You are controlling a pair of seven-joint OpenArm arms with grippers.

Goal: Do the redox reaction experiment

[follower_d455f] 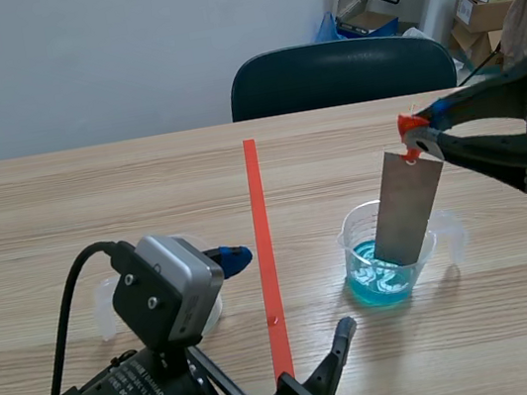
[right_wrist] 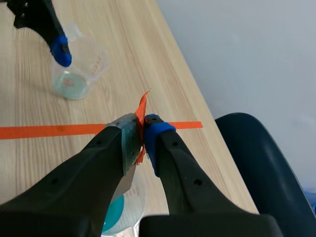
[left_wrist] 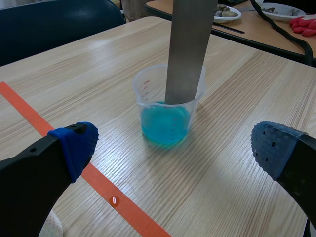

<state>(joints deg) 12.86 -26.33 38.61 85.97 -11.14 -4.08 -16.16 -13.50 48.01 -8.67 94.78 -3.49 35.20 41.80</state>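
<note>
We are gripping the metal strip (follower_d455f: 407,207) by its top in our right pincer (follower_d455f: 422,137), its lower end dipping into the blue solution (follower_d455f: 383,286) in the beaker (follower_d455f: 355,246). We are aiming for steady, splash-free immersion. Our left pincer (left_wrist: 175,148) is gaping open at the beaker's seven o'clock.

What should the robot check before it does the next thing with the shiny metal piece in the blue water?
1. Right gripper shut on the metal strip: ok.
2. Strip's lower end down in the blue liquid: ok.
3. Beaker standing upright on the table: ok.
4. Left gripper open and apart from the beaker: ok.
5. Any coating on the dipped part of the strip: cannot tell, the liquid hides it.
</note>
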